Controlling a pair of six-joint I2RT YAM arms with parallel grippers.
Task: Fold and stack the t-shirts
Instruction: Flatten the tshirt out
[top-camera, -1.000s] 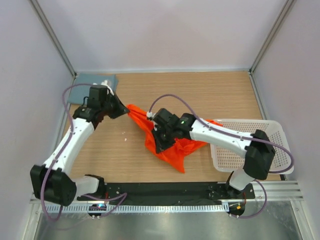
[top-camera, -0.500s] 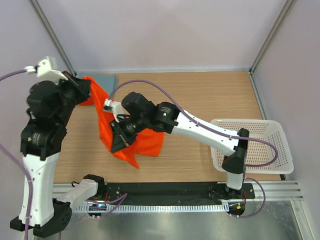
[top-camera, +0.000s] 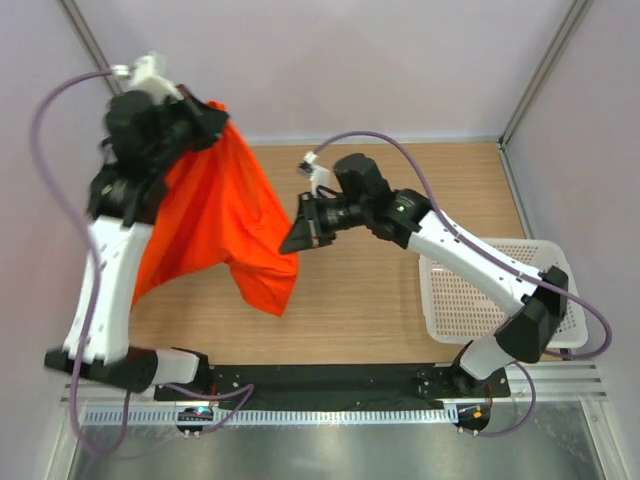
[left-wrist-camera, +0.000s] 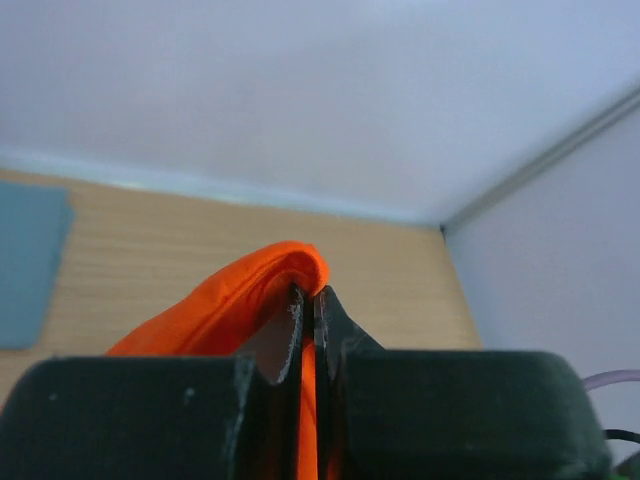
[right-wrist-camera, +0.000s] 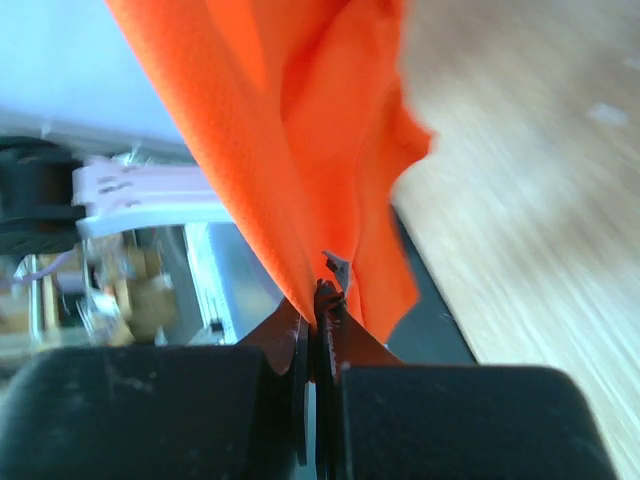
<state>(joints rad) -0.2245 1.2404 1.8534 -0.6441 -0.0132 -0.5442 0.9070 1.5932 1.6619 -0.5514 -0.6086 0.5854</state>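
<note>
Clamping fabric edges, left hand (top-camera: 212, 112) and right hand (top-camera: 294, 240) hold orange t-shirt (top-camera: 215, 215) above table (top-camera: 380, 300)

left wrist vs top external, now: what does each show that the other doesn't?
Left wrist only: the grey-blue t-shirt lying flat on the table, plus a close look at the left claw shut on a fold of the orange t-shirt. Top external only: the white basket, the right claw pinching the shirt's other edge, and the whole shirt hanging spread between both claws. Both: orange t-shirt, left claw, wooden table.
</note>
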